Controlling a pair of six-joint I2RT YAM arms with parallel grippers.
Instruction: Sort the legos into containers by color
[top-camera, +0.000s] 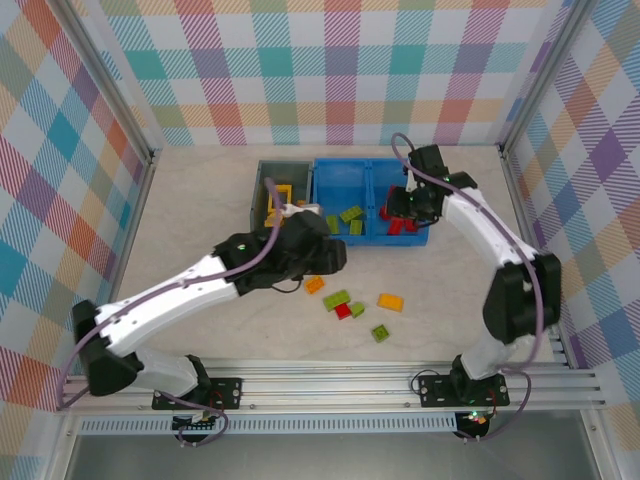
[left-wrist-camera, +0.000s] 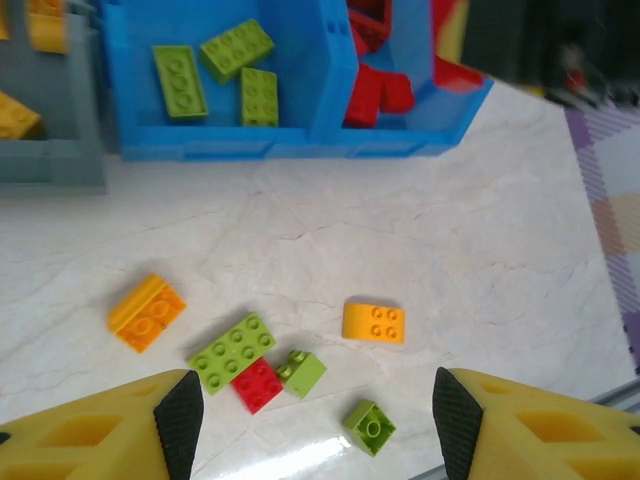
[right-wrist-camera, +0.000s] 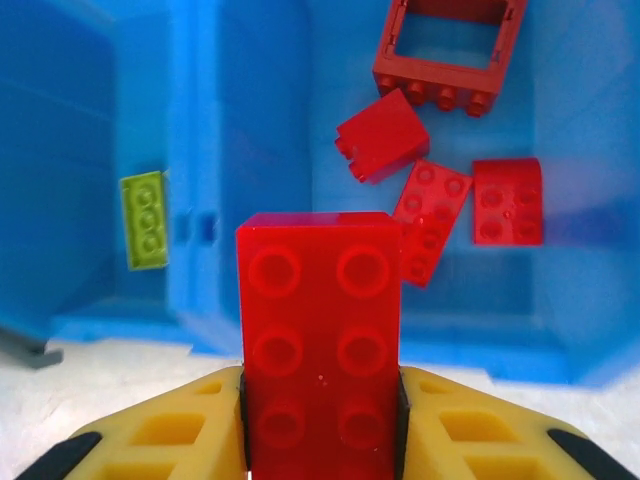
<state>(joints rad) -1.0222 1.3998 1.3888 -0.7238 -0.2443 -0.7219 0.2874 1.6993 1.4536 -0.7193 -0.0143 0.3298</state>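
Start at the left. Your grey bin (top-camera: 262, 185) stands at 11 o'clock from the middle of the worktop (top-camera: 200, 220), right beside the blue bin (top-camera: 372, 238). It holds a yellow frame (top-camera: 279, 193) and some other yellow pieces too blurred to count.

Your left end effector (left-wrist-camera: 315, 405) hangs above bare worktop at 6 o'clock from the two bins, with its jaws wide and nothing between them. Under it (the left wrist view is clearest here) six loose legos lie flat:
- An orange brick (left-wrist-camera: 146, 312) is farthest toward 9 o'clock.
- A long green brick (left-wrist-camera: 232, 352), a small red brick (left-wrist-camera: 256, 385) and a small green brick (left-wrist-camera: 301, 372) are huddled together.
- A second orange brick (left-wrist-camera: 373, 322) lies apart, at 2 o'clock from that huddle.
- A lone green brick (left-wrist-camera: 369, 427) lies at 5 o'clock from it.

In the blue bin, the left compartment holds three green bricks (left-wrist-camera: 237, 48). The right compartment holds the reds: a red frame (right-wrist-camera: 448, 45) at its 12 o'clock end and three red bricks (right-wrist-camera: 382, 137) nearer you.

Your right end effector (right-wrist-camera: 320, 410) is above that right compartment. It is clamped narrow on a long red brick (right-wrist-camera: 320, 300), which lies along the fingers with its studs facing the wrist camera.
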